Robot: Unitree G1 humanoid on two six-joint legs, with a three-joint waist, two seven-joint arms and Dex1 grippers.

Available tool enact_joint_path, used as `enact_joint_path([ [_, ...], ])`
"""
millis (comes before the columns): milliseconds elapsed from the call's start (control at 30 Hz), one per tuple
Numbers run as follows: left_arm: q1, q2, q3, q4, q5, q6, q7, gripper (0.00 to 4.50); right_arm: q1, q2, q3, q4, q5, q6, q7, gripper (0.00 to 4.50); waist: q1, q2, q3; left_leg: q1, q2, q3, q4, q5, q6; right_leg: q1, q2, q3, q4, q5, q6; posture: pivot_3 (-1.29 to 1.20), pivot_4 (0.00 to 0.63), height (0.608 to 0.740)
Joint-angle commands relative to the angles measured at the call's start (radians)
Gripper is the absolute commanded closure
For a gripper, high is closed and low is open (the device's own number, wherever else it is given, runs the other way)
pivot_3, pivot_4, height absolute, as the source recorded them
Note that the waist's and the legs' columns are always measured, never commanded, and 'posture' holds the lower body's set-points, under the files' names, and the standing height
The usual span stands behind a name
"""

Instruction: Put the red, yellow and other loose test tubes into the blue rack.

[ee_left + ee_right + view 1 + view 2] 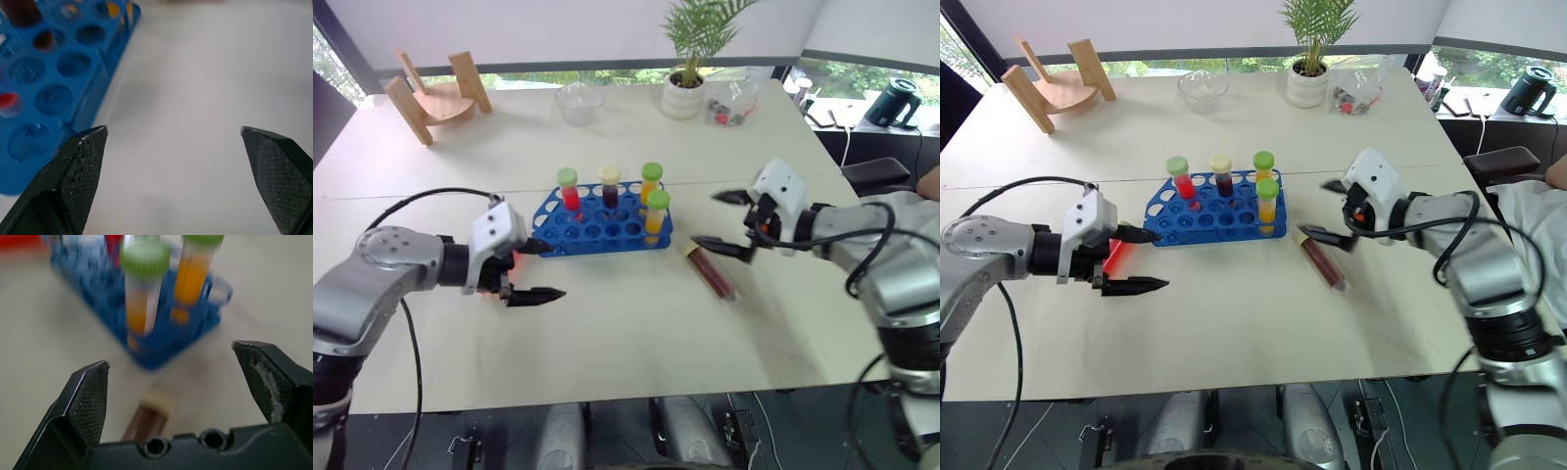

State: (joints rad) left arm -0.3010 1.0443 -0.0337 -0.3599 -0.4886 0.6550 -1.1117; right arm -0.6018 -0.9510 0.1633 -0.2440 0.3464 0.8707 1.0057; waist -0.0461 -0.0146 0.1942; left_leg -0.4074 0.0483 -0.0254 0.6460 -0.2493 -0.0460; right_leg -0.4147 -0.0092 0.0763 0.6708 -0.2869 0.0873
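An office or meeting room used as a test bench: a wide white table (607, 343) by windows (862, 73), a potted plant (690, 59), a kettle (896, 103), a wooden stand (435, 93).

blue rack (603, 223): four capped tubes upright | brown-maroon tube (711, 272): lying flat just right of rack

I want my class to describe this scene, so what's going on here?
A robot is loading tubes into a blue rack on a table. Four capped tubes stand in it: red, dark and two yellow. One dark tube lies on the table beside the rack. The left gripper and right gripper hang nearby with jaws open, holding nothing.
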Motion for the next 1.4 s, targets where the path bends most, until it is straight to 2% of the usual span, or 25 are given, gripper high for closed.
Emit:
enact_joint_path([
  [33,0.014,0.014,-0.011,-0.044,0.073,-0.046,0.033,0.00,-0.143,-0.019,0.113,0.035,0.064,0.279,0.085,0.06,-0.002,0.000,0.000,0.000,0.000,0.000,0.000,0.000,0.000,0.000,0.000,0.000,0.000,0.000,0.000,0.00,0.150,0.740],
  [200,0.053,-0.047,0.022,-0.143,0.035,0.006,0.102,0.00,-0.289,0.024,0.272,0.191,-0.014,0.337,0.087,0.06,0.004,-0.001,0.000,-0.002,0.000,0.002,0.002,0.000,0.000,-0.001,-0.001,0.001,-0.001,0.000,0.000,0.00,0.150,0.740],
  [500,0.135,-0.179,-0.003,-0.214,0.056,0.033,0.255,0.00,-0.378,0.026,0.521,0.404,-0.186,0.177,0.231,0.06,0.002,-0.001,0.000,-0.002,-0.001,0.002,0.002,-0.001,0.001,-0.002,-0.001,0.001,-0.001,0.000,0.001,0.00,0.150,0.740],
  [600,0.146,-0.200,-0.020,-0.210,0.072,0.023,0.271,0.00,-0.387,0.020,0.585,0.450,-0.250,0.109,0.306,0.85,0.004,-0.001,0.000,-0.002,0.000,0.002,0.002,-0.001,0.001,-0.001,-0.001,0.001,-0.001,0.000,0.001,0.00,0.150,0.740],
  [767,0.134,-0.223,-0.040,-0.203,0.078,0.019,0.284,0.00,-0.389,0.049,0.615,0.578,-0.354,-0.028,0.373,3.23,0.005,-0.004,-0.002,0.001,-0.001,0.001,0.002,-0.001,0.001,0.004,-0.001,-0.001,-0.004,0.000,0.001,0.00,0.150,0.740],
  [833,0.129,-0.228,-0.041,-0.197,0.080,0.016,0.281,0.00,-0.390,0.061,0.613,0.618,-0.379,-0.071,0.389,3.61,0.003,-0.006,-0.003,0.003,-0.001,0.001,0.003,-0.001,0.001,0.007,-0.002,0.000,-0.005,0.000,0.001,0.00,0.150,0.740],
  [967,0.126,-0.212,-0.022,-0.174,0.080,0.008,0.261,0.00,-0.368,0.058,0.529,0.639,-0.383,-0.235,0.391,3.61,0.005,-0.008,-0.004,0.008,-0.001,0.001,0.005,0.000,0.000,0.014,-0.003,0.000,-0.006,-0.001,-0.002,0.00,0.150,0.740],
  [1033,0.134,-0.195,0.008,-0.157,0.069,0.008,0.244,0.00,-0.342,0.067,0.405,0.603,-0.303,-0.273,0.382,3.61,0.004,-0.008,-0.004,0.012,-0.001,0.002,0.006,0.000,0.000,0.018,-0.003,0.001,-0.006,-0.001,-0.002,0.00,0.150,0.740],
  [1067,0.136,-0.188,0.029,-0.145,0.059,0.012,0.235,0.00,-0.310,0.093,0.291,0.558,-0.216,-0.297,0.367,3.61,0.003,-0.008,-0.004,0.013,-0.001,0.003,0.006,0.000,0.000,0.019,-0.003,0.001,-0.006,-0.001,-0.002,0.00,0.150,0.740],
  [1100,0.134,-0.179,0.055,-0.124,0.045,0.015,0.222,0.00,-0.257,0.139,0.148,0.477,-0.101,-0.290,0.332,3.61,0.002,-0.008,-0.004,0.013,-0.001,0.003,0.005,0.000,0.000,0.018,-0.003,0.002,-0.006,-0.001,-0.002,0.00,0.150,0.740],
  [1200,0.120,-0.148,0.099,-0.070,0.025,0.011,0.183,0.00,-0.110,0.267,-0.117,0.248,0.113,-0.230,0.204,3.61,-0.007,-0.007,-0.003,0.013,0.000,0.003,0.001,0.000,0.000,0.015,-0.001,0.002,-0.004,0.001,0.002,0.00,0.150,0.740],
  [1300,0.093,-0.123,0.131,-0.020,0.004,0.010,0.142,0.00,-0.022,0.391,-0.206,0.055,0.197,-0.137,0.020,3.61,-0.001,-0.006,-0.002,0.012,0.001,-0.001,-0.003,-0.001,0.001,0.011,0.001,-0.001,0.001,-0.001,-0.001,0.00,0.150,0.740],
  [1400,0.045,-0.099,0.159,0.030,-0.028,0.026,0.100,0.00,0.017,0.615,-0.255,-0.051,0.211,-0.195,-0.242,3.61,0.001,-0.006,-0.002,0.003,0.001,-0.003,-0.001,-0.001,0.001,0.004,0.001,-0.003,0.001,-0.001,-0.001,0.00,0.150,0.740],
])
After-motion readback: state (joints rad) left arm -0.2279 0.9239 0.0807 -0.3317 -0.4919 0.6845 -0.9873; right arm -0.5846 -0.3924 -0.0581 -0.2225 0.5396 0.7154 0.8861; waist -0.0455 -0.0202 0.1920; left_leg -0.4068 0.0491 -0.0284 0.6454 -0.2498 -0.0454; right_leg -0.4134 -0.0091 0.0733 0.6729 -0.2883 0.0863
